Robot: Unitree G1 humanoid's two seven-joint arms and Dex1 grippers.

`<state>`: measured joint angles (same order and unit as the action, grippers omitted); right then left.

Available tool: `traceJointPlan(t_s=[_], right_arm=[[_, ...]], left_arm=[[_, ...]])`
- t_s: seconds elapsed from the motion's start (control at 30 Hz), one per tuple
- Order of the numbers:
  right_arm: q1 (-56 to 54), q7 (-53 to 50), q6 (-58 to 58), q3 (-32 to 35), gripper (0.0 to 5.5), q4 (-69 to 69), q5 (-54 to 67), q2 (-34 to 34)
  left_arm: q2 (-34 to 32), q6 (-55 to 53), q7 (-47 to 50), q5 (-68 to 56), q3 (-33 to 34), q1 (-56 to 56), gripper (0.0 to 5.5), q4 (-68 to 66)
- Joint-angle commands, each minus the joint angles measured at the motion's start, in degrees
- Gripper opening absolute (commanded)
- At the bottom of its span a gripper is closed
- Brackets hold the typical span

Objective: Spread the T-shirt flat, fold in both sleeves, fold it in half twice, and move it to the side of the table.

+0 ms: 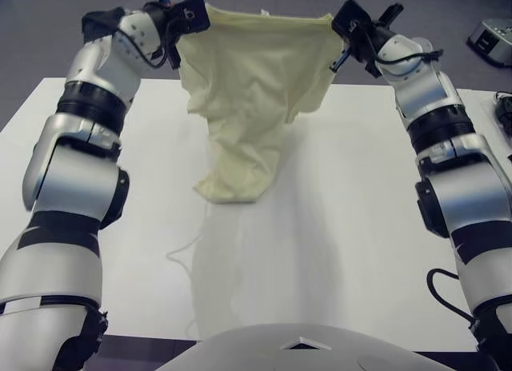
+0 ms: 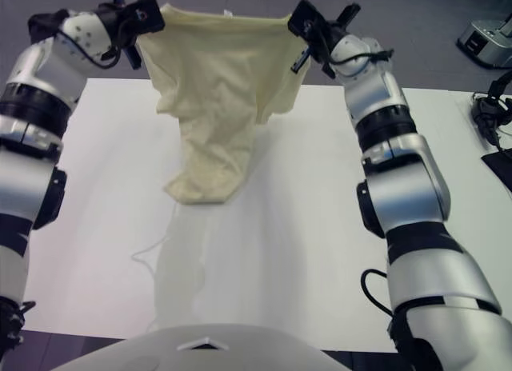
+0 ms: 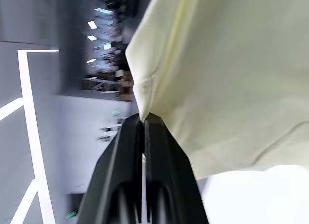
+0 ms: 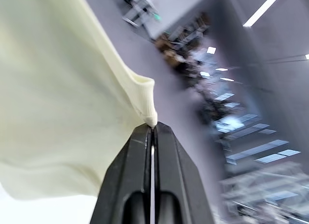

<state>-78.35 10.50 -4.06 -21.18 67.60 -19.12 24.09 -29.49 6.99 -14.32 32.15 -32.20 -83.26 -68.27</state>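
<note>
White table (image 1: 336,251), biggest thing here, spanning the foreground under both arms. Pale yellow T-shirt (image 1: 252,83) next: lifted off the table, hanging by its upper edge over the far half of the table, with that edge pulled nearly straight between the two grippers. Body of the cloth narrowing downward in loose folds, lower end bunched and resting on the table top, a bit toward the robot's left of centre. Left gripper (image 3: 144,119) up high at the shirt's left top corner, fingers pressed together with the hemmed corner of cloth pinched at the tips. Right gripper (image 4: 152,127) at the same height on the opposite top corner, fingers likewise clamped on a small ribbed fold of fabric, rest of the cloth draping away below. Grey device (image 1: 490,37) on the floor beyond the table's far right corner, well apart from the shirt. Thin faint line curling on the table just in front of the bunched end; cannot tell what it is or whether it meets the cloth.
</note>
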Motion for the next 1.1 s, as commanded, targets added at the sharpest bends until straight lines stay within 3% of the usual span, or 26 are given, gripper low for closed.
traceJointPlan(t_s=[0.03, 0.2, 0.33, 0.37, 0.4, 0.5, 0.53, 0.63, 0.83, 1.1], right_arm=[[-13.58, -14.73, -0.79, -1.69, 0.02, 9.37, -7.47, 1.54], [-14.64, -13.79, -4.54, -0.61, 0.02, 10.75, -9.24, 1.01], [-4.9, 0.41, -15.62, 1.54, 0.02, 8.27, -5.48, 1.57], [-0.56, 7.73, -18.92, 2.6, 0.02, 6.35, -3.02, 2.25], [3.31, 14.47, -21.29, 3.72, 0.02, 4.16, -0.37, 2.86], [28.02, 47.29, -12.24, 3.44, 0.02, -27.87, 18.91, 12.26], [35.59, 54.41, -6.26, 2.45, 0.02, -39.65, 24.28, 17.46], [47.11, 64.62, 5.58, 0.18, 0.02, -58.44, 31.76, 27.78], [58.09, 66.36, 16.62, -1.63, 0.02, -74.89, 33.0, 30.59], [70.35, 65.26, 23.77, 1.8, 0.02, -86.96, 31.76, 34.06]], left_arm=[[-0.93, -1.9, 17.93, 9.63, -4.24, -13.5, 0.0, -9.68], [0.23, 1.37, 18.61, 11.1, -3.5, -13.35, 0.0, -11.02], [-0.5, 10.07, 6.08, 8.7, -2.94, -0.6, 0.0, -8.65], [-1.83, 13.6, -2.02, 5.42, -1.74, 6.38, 0.0, -5.23], [-3.49, 15.75, -8.71, 2.04, -0.65, 12.86, 0.0, -0.2], [-17.73, 3.13, -29.77, -16.05, 1.69, 44.85, 0.0, 48.37], [-20.96, -0.76, -33.6, -21.11, 2.92, 50.7, 0.0, 59.66], [-24.24, -5.95, -39.04, -27.54, 6.42, 55.48, 0.0, 73.45], [-24.64, -8.17, -43.95, -23.2, 5.41, 60.11, 0.0, 81.85], [-28.4, -13.49, -47.57, -21.77, 6.21, 71.95, 0.0, 93.73]])
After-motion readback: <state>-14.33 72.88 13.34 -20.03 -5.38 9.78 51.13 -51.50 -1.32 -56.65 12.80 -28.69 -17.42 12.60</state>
